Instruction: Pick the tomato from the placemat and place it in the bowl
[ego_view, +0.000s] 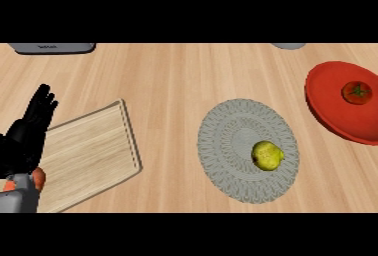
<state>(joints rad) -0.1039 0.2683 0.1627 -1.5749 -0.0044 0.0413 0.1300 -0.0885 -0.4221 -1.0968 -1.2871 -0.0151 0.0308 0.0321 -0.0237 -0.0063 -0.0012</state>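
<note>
A red tomato (356, 92) with a green stem lies inside the red bowl (332, 107) at the right edge of the head view. The round grey woven placemat (232, 140) lies in the middle of the counter, and a yellow-green potato-like item (267, 155) rests on its right half. My left hand (29, 125) shows at the left edge, fingers straight and pointing up, holding nothing, far from the placemat and the bowl. No right hand shows anywhere.
A pale wooden cutting board (92, 155) lies at the left, partly under my left forearm. A small reddish object (39, 178) peeks out beside the wrist. A grey appliance (52, 48) stands at the top left, and a grey object (289, 45) at the top edge.
</note>
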